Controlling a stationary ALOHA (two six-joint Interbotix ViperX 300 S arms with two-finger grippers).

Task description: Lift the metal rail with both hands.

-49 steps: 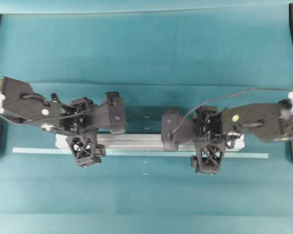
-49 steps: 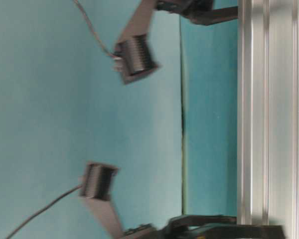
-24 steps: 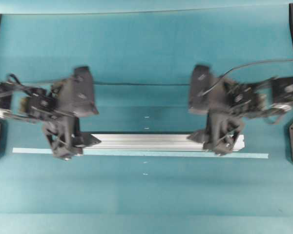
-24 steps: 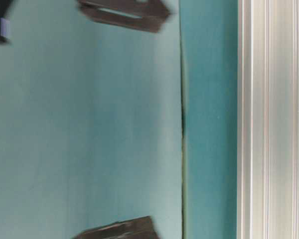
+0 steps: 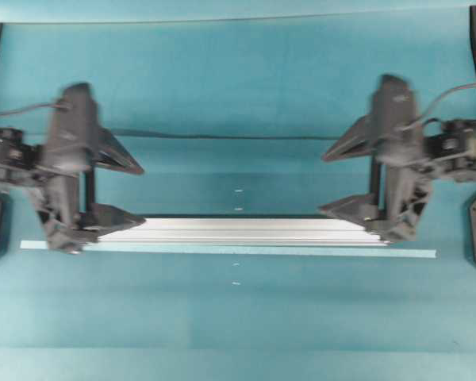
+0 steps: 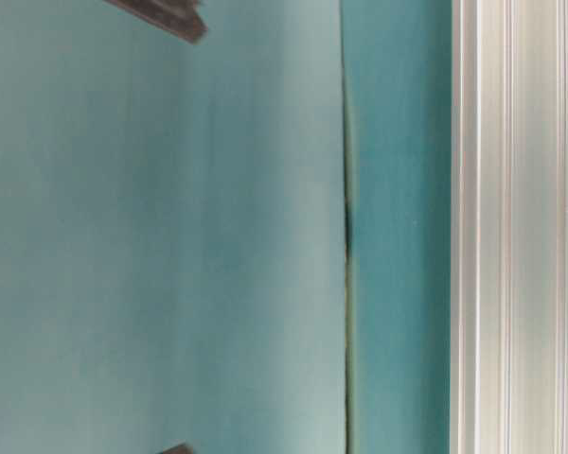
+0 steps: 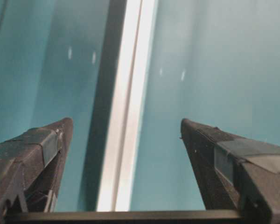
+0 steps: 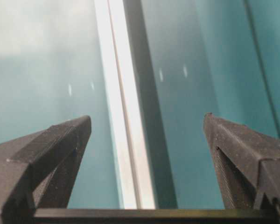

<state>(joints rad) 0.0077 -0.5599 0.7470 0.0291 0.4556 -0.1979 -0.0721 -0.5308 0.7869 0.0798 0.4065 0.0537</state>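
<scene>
Both claws withdrawn outward, spread; metal rail (image 5: pixel 238 231) on table (image 5: pixel 238 79).

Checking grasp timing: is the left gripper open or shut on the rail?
Open. The left gripper shows its fingers spread wide, with the rail lying untouched between them.

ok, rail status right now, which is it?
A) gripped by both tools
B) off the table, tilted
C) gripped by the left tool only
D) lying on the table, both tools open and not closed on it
D: the metal rail lies flat on the table, and both wrist views show wide-open fingers with the rail between them, ungripped.
</scene>
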